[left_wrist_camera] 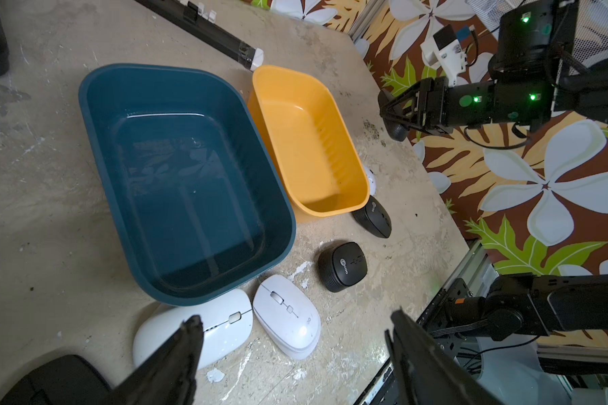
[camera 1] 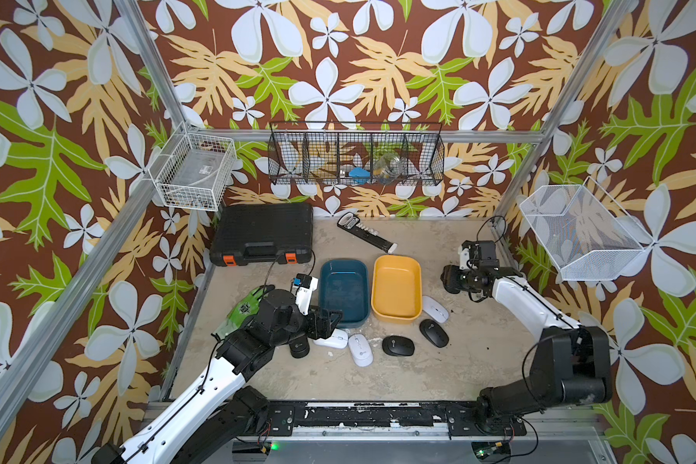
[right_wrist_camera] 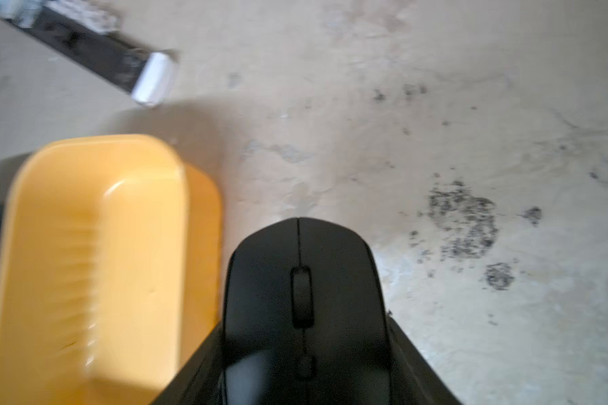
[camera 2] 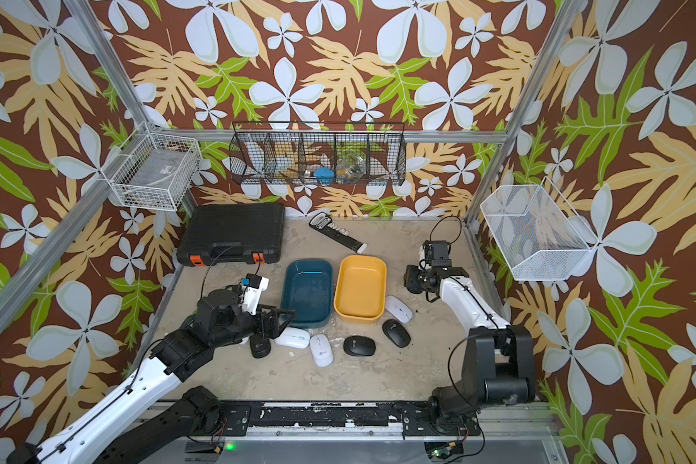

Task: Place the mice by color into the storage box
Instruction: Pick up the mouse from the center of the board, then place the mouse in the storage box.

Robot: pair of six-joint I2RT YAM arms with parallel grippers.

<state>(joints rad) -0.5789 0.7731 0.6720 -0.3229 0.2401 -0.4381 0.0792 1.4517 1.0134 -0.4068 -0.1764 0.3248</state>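
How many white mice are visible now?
3 glossy white oval mice: one beside the yellow plastic bin, two in front of the dark blue plastic bin. The left arm may hide another.

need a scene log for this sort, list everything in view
teal bin: one, dark teal, on the table, empty
yellow bin: one, yellow, beside the teal bin, empty
white mice: three, white, on the table by the bins' near side
black mice: three, black, among the white ones
held black mouse: one, black, in the right end effector
tool case: one, black with orange latches, back left corner
black strip: one, black with white end, behind the bins
wire baskets: three, two white, one black, on the walls
left end effector: one, black, open, near two white mice
right end effector: one, black, shut on the held black mouse
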